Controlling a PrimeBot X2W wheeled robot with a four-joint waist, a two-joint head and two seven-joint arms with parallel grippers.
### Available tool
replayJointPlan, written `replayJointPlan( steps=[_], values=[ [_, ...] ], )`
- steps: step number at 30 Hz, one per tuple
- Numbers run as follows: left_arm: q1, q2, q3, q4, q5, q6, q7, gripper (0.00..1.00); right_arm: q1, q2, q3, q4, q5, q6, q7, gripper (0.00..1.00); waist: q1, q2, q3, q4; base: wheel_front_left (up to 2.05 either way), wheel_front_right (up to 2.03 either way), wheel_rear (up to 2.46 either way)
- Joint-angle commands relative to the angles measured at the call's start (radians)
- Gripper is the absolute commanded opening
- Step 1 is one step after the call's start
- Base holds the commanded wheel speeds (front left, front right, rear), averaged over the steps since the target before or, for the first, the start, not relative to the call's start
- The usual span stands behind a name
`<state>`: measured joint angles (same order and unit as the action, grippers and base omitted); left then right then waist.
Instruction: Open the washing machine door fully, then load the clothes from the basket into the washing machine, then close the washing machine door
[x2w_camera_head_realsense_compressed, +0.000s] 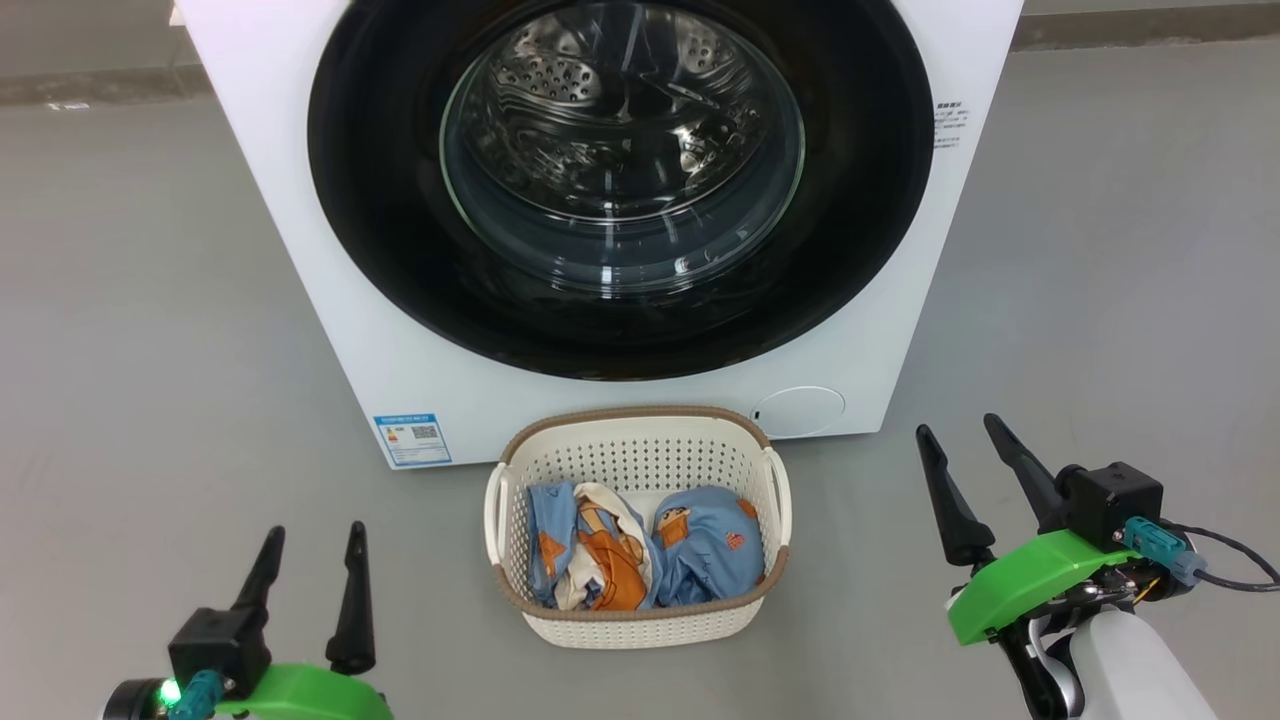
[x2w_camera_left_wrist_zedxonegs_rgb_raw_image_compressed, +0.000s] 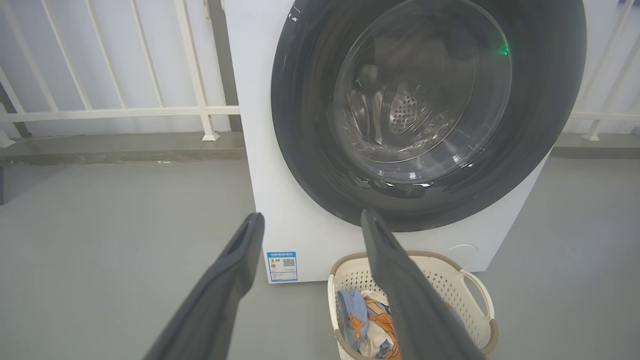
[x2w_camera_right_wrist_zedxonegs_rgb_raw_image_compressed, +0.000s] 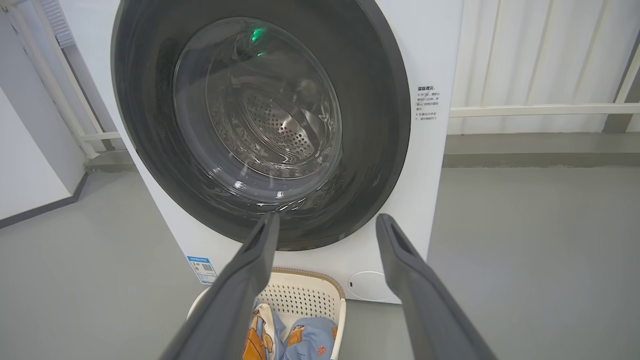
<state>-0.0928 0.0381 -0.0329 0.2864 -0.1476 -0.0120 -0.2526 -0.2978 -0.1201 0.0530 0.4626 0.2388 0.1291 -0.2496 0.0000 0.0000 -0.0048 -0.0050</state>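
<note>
The white washing machine (x2w_camera_head_realsense_compressed: 300, 250) stands straight ahead, and its round black-framed door (x2w_camera_head_realsense_compressed: 380, 260) lies flush against the front, closed, with the steel drum showing through the glass. On the floor just in front sits the cream basket (x2w_camera_head_realsense_compressed: 640, 625), holding the light blue printed clothes (x2w_camera_head_realsense_compressed: 700, 560). My left gripper (x2w_camera_head_realsense_compressed: 312, 538) hovers open at the lower left, to the left of the basket and nearer to me. My right gripper (x2w_camera_head_realsense_compressed: 958, 427) is open at the lower right, right of the basket. Both hold nothing. The door (x2w_camera_left_wrist_zedxonegs_rgb_raw_image_compressed: 310, 165) (x2w_camera_right_wrist_zedxonegs_rgb_raw_image_compressed: 380, 150) fills the upper part of each wrist view.
Grey floor surrounds the machine on both sides. A white railing (x2w_camera_left_wrist_zedxonegs_rgb_raw_image_compressed: 115, 112) runs behind it on the left, and a white panelled wall with a rail (x2w_camera_right_wrist_zedxonegs_rgb_raw_image_compressed: 540, 107) on the right. A blue label (x2w_camera_head_realsense_compressed: 412, 439) and round white cap (x2w_camera_head_realsense_compressed: 798, 411) mark the machine's lower front.
</note>
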Motion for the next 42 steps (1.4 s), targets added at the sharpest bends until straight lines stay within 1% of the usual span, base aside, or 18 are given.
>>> replayJointPlan(
  steps=[1, 13, 25, 29, 36, 42],
  values=[
    [-0.045, 0.019, 0.039, -0.017, -0.011, 0.009, -0.009, 1.00, -0.028, 0.005, 0.019, -0.027, -0.009, 0.002, -0.012, 1.00, 0.0000, 0.0000, -0.002, 0.001, 0.00, 0.00, 0.00],
    [-0.051, 0.024, 0.040, 0.002, -0.018, 0.011, -0.009, 1.00, -0.024, 0.010, 0.010, -0.037, -0.017, 0.002, -0.012, 1.00, 0.0000, 0.0000, -0.001, -0.003, 0.00, 0.00, 0.00],
    [-0.058, 0.027, 0.037, -0.002, -0.021, 0.002, -0.009, 1.00, -0.021, 0.012, 0.002, -0.037, -0.004, 0.002, -0.012, 1.00, 0.0000, 0.0000, 0.004, 0.004, 0.00, 0.00, 0.00],
    [-0.057, 0.030, 0.033, 0.000, -0.012, 0.006, -0.009, 1.00, -0.021, 0.010, -0.001, -0.036, -0.002, 0.002, -0.012, 1.00, 0.0000, 0.0000, 0.006, 0.008, 0.06, 0.06, -0.12],
    [-0.061, 0.029, 0.033, 0.000, -0.020, 0.002, -0.009, 1.00, -0.024, 0.008, 0.001, -0.035, 0.002, 0.002, -0.012, 1.00, 0.0000, 0.0000, 0.011, 0.011, 0.47, 0.47, -0.94],
    [-0.063, 0.028, 0.032, 0.004, -0.030, -0.002, -0.009, 1.00, -0.024, 0.007, -0.002, -0.032, 0.003, 0.002, -0.012, 1.00, 0.0000, 0.0000, 0.015, 0.011, 0.98, 0.98, -1.96]
  ],
)
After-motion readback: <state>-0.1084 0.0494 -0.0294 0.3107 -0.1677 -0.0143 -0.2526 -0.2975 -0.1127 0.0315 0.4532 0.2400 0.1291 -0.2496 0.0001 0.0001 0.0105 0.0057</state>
